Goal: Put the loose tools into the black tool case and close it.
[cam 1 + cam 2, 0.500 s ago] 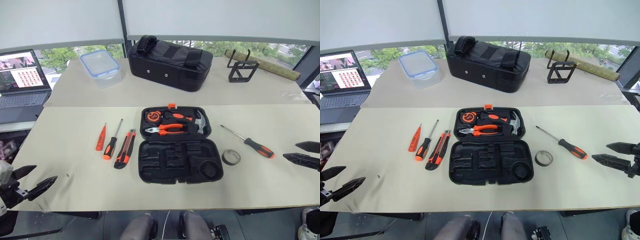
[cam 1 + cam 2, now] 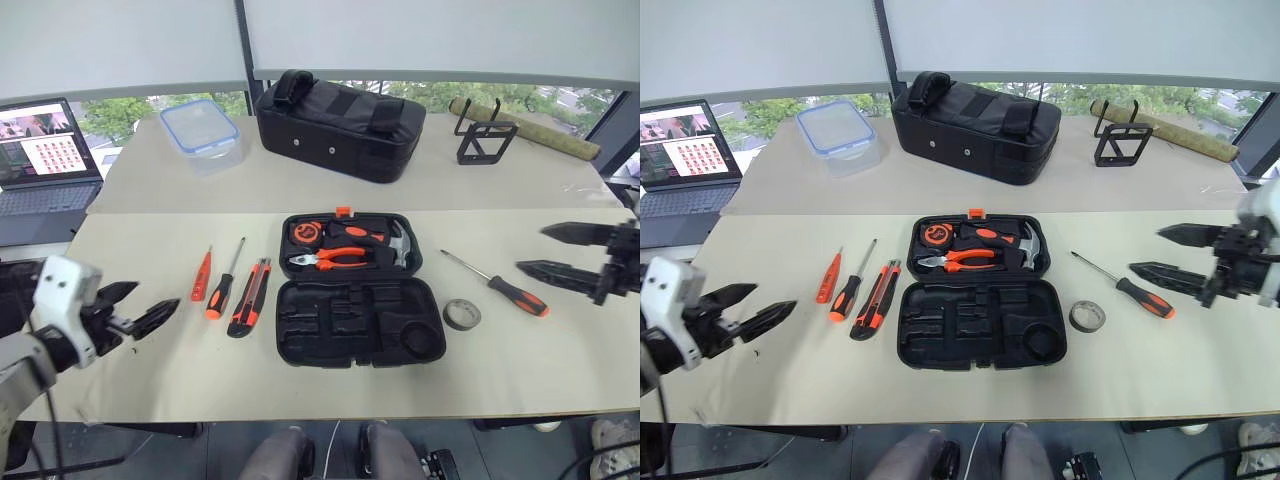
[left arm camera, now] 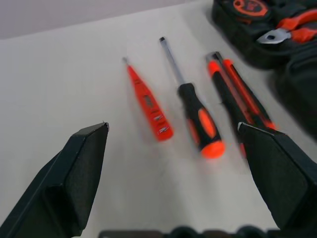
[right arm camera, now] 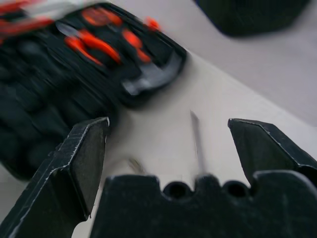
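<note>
The black tool case lies open at the table's middle, its near half showing empty slots. To its left lie the orange tester screwdriver, a black-and-orange screwdriver and the utility knife. To its right lie a second screwdriver and the dark tape roll. My left gripper hovers open just left of the tester, holding nothing. My right gripper is open and empty, above and right of the second screwdriver.
Pliers, a hammer and a tape measure fill the case's far half. At the back stand a black fabric bag, a clear blue-rimmed box, a wire stand and a laptop at far left.
Both arms have come inward. The left gripper moved up and right toward the tester; the right gripper rose and moved left toward the second screwdriver. The tools lie unmoved.
</note>
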{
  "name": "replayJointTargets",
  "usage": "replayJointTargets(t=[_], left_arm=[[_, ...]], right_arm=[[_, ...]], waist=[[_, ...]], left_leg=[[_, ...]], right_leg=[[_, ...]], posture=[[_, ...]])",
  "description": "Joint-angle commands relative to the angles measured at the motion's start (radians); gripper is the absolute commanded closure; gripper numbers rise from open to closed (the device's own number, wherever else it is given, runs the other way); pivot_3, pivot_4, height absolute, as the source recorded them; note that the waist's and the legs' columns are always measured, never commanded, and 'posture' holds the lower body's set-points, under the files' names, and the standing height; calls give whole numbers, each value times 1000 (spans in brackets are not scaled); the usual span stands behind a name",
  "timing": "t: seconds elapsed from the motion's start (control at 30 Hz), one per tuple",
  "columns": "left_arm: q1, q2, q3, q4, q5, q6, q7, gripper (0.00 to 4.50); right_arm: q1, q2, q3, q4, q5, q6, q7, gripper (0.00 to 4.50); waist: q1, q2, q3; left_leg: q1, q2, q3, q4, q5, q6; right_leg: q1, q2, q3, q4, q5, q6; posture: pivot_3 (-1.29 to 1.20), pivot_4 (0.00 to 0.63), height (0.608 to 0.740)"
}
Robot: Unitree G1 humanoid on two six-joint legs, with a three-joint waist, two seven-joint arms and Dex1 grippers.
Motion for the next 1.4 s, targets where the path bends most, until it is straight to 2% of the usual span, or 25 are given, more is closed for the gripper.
replayJointTargets(t=[0.03,0.23,0.33,0.4,0.43,0.97,1.07,1.13,1.17,1.3,1.4], left_arm=[[-103,4,-87,-60,-25,166,138,0],[-245,-104,-218,-63,16,296,294,0],[-267,-159,-244,-43,29,313,330,723],[-269,-170,-279,-30,57,303,344,1597],[-270,-174,-297,-22,68,298,346,1890],[-286,-249,-452,99,228,206,366,1890],[-299,-255,-453,109,233,207,358,2640],[-312,-256,-435,107,230,224,352,3438],[-320,-254,-426,105,228,233,348,3628],[-401,-215,-367,89,195,257,296,3623],[-493,-138,-370,91,163,231,200,3623]], right_arm=[[-69,36,58,-180,84,37,-43,6],[-139,113,180,-309,122,36,-70,6],[-145,134,222,-329,110,9,-68,0],[-145,146,245,-339,100,-9,-61,0],[-147,151,252,-341,99,-12,-61,0],[-204,186,316,-363,103,-5,-97,0],[-208,188,317,-363,107,-3,-102,0],[-208,189,314,-362,108,-2,-107,0],[-207,187,313,-361,107,-3,-108,0],[-190,174,298,-355,99,-9,-107,0],[-176,166,285,-351,97,-9,-105,0]], waist=[[0,0,0],[1,-3,1],[2,-4,2],[4,-5,2],[4,-5,2],[21,-5,2],[26,-5,2],[27,-5,2],[28,-5,2],[28,-6,2],[27,-10,4]], left_leg=[[0,0,0,0,0,0],[0,-1,0,1,0,0],[0,-1,0,1,0,0],[0,-1,0,2,0,0],[0,-1,0,2,0,0],[0,-1,0,3,1,-1],[0,-1,0,3,1,-1],[1,-2,0,3,1,-1],[1,-2,0,4,1,-1],[0,-2,0,4,1,-1],[-1,-2,-1,5,1,-1]], right_leg=[[0,0,0,0,0,0],[0,0,-1,0,0,0],[0,0,-1,1,0,0],[0,0,-2,1,0,0],[0,0,-2,1,0,0],[0,0,-2,1,0,0],[0,0,-2,2,0,0],[0,0,-2,2,0,0],[0,0,-2,2,0,0],[0,0,-3,2,0,0],[-1,0,-4,3,0,0]], posture=[[0,150,722],[0,150,722],[0,150,722],[0,150,722],[0,150,722],[0,150,722],[0,150,722],[0,150,722],[0,150,722],[0,150,722],[0,150,722]])
